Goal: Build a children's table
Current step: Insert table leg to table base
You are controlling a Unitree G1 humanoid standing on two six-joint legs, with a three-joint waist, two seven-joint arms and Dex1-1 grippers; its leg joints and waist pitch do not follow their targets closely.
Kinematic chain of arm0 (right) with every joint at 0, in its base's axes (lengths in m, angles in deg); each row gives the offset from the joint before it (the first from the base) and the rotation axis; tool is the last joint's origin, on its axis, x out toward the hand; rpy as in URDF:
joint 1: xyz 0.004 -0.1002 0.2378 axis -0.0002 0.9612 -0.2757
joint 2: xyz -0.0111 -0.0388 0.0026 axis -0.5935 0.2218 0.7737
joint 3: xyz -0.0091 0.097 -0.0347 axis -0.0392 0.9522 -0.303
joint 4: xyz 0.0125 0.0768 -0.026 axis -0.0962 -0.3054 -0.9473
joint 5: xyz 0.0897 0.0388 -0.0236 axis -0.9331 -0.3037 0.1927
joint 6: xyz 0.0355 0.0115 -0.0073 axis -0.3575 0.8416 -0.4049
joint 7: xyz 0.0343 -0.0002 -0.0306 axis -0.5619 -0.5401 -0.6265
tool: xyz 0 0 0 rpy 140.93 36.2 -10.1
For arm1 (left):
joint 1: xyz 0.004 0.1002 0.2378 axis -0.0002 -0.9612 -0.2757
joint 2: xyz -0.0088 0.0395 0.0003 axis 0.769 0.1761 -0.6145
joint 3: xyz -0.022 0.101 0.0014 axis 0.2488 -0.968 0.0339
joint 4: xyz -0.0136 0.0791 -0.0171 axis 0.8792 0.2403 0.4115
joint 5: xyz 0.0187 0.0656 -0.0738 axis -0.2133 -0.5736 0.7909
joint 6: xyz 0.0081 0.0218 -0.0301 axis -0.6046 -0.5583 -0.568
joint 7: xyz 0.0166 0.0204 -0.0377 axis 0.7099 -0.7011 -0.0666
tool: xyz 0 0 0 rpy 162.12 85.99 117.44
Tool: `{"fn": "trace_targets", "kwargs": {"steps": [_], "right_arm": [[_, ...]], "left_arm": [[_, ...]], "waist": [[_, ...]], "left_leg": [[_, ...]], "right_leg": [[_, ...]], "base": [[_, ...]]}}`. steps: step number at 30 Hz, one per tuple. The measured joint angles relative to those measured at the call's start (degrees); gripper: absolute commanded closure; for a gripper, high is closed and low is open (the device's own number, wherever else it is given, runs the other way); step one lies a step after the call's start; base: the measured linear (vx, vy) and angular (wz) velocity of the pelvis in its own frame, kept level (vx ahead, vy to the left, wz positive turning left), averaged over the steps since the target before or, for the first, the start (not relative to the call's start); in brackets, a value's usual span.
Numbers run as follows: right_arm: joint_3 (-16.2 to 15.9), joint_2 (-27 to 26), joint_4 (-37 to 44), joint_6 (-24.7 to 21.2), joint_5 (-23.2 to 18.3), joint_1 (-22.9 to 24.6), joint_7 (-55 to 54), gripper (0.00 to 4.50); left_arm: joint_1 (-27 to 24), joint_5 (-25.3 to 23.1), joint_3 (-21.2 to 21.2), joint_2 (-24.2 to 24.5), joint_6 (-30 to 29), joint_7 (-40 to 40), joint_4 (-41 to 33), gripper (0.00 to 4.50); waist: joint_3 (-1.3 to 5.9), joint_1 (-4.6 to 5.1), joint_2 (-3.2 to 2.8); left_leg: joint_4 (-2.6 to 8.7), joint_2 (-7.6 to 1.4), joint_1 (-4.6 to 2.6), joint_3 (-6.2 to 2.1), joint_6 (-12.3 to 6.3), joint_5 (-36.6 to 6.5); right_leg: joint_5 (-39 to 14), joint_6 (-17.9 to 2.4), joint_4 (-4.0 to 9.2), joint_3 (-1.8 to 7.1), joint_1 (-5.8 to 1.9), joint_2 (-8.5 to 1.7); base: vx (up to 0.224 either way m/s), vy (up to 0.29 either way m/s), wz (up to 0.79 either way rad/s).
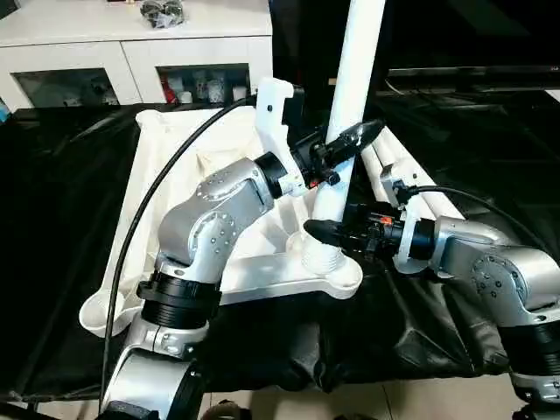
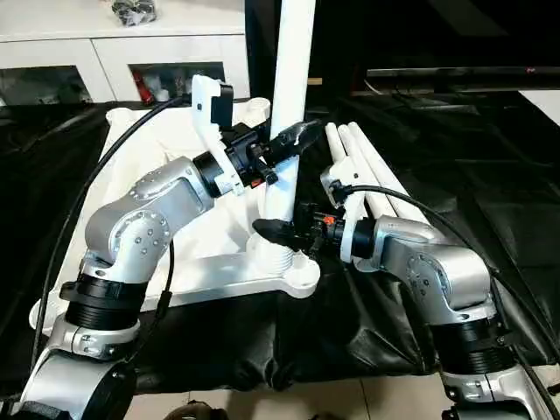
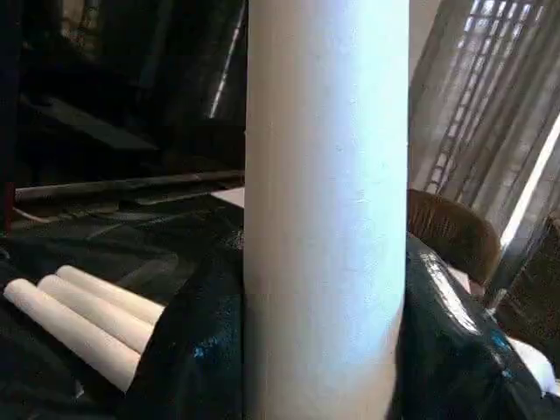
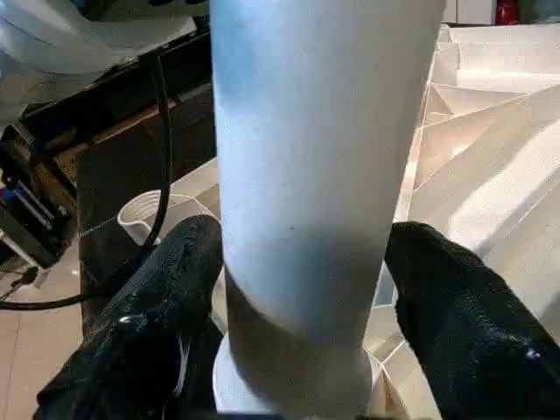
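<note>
The leg (image 1: 354, 96) stands upright in the tabletop's (image 1: 210, 166) near corner socket (image 1: 328, 261). Left hand (image 1: 337, 149) is clamped on it; right hand (image 2: 293, 232) straddles its base, apart — let go early and it could tip if not seated.

We bend our silver left arm up and reach forward, so our left gripper with two black fingers (image 1: 343, 147) sits high, its fingers pressed on both sides of the tall white plastic tube leg (image 1: 354, 87). Our silver right arm reaches in lower, and our right gripper with two black fingers (image 2: 282, 232) has its fingers spread around that leg near its bottom.
</note>
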State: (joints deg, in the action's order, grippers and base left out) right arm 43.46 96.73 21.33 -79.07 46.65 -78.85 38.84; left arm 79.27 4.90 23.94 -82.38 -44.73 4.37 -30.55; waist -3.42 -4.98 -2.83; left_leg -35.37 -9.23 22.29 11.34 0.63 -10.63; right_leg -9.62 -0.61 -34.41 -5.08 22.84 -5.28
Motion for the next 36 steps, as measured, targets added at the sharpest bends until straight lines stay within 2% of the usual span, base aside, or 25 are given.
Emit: {"fn": "trace_targets", "kwargs": {"steps": [15,23,36], "right_arm": [[-0.99,-0.13,-1.67,-2.52,0.31,-1.40,0.27,1.23],[-2.69,-0.03,-1.79,-2.60,1.08,-1.41,0.85,1.23],[-2.79,-0.11,-2.43,-2.20,2.16,-1.44,1.02,1.23]], "left_arm": [[-0.50,-2.68,-2.87,0.11,1.43,-0.24,-0.46,2.69],[-0.68,-3.02,-2.90,0.08,1.67,-0.60,-1.26,2.69],[-0.81,-3.02,-3.53,0.23,1.66,-1.72,-1.68,2.69]], "waist": [[-0.01,0.01,0.03],[-0.01,0.00,0.04],[-0.02,0.01,0.05]], "left_leg": [[0.00,0.00,0.01,0.00,0.00,0.00],[0.00,0.00,0.01,0.00,0.00,0.00],[0.00,0.00,0.01,0.01,0.00,0.00]], "right_leg": [[-0.11,0.19,0.00,0.00,0.00,0.00],[-0.01,0.02,0.00,0.00,0.01,0.00],[-0.08,0.14,0.00,0.00,0.01,0.00]], "base": [[0.000,0.000,0.00],[0.000,0.000,0.00],[0.000,0.000,0.00]]}}
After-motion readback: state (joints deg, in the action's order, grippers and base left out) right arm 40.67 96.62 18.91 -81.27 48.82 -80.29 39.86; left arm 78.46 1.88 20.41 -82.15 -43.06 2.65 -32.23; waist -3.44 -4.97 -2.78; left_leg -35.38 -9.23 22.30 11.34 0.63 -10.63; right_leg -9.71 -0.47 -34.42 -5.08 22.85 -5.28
